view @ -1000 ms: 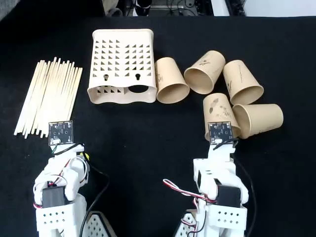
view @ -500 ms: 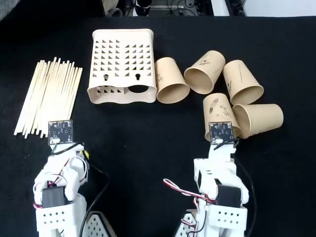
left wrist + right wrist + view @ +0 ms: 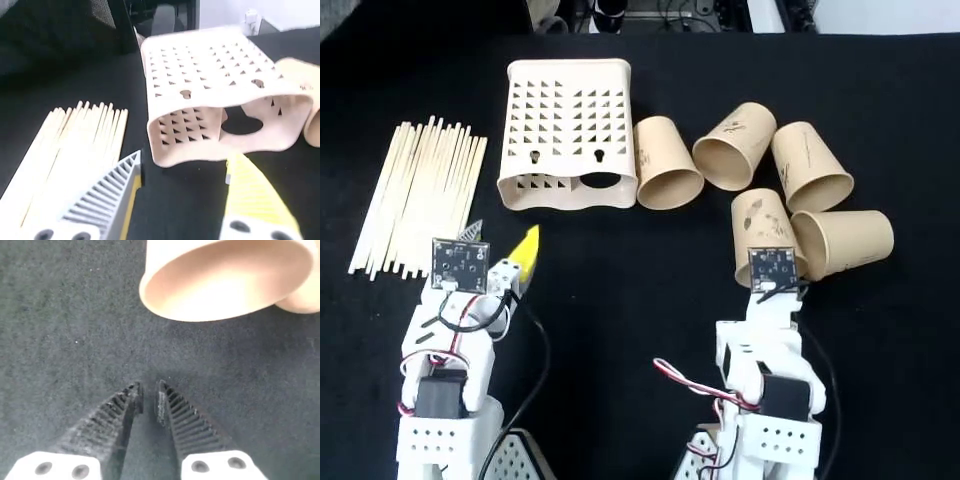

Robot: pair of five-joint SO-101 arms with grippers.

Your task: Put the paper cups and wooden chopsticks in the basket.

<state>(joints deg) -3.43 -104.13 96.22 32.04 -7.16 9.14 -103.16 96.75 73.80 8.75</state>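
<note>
Wooden chopsticks [image 3: 420, 195] fanned flat on the black surface [image 3: 620, 300], just ahead of the left hand [image 3: 503, 232], off its grey finger's side. Basket [image 3: 565, 130] tipped on its side, farther ahead. Left hand spread wide, empty. Five paper cups [image 3: 732, 145] lying tipped over; nearest cup [image 3: 225, 280] just ahead of the right hand [image 3: 147, 390], closed, empty.

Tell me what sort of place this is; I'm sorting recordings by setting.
Likely a robotics lab bench: a left arm and a right arm at a black-covered table, paper cups, chopsticks and a basket laid out as practice items, cables behind.
</note>
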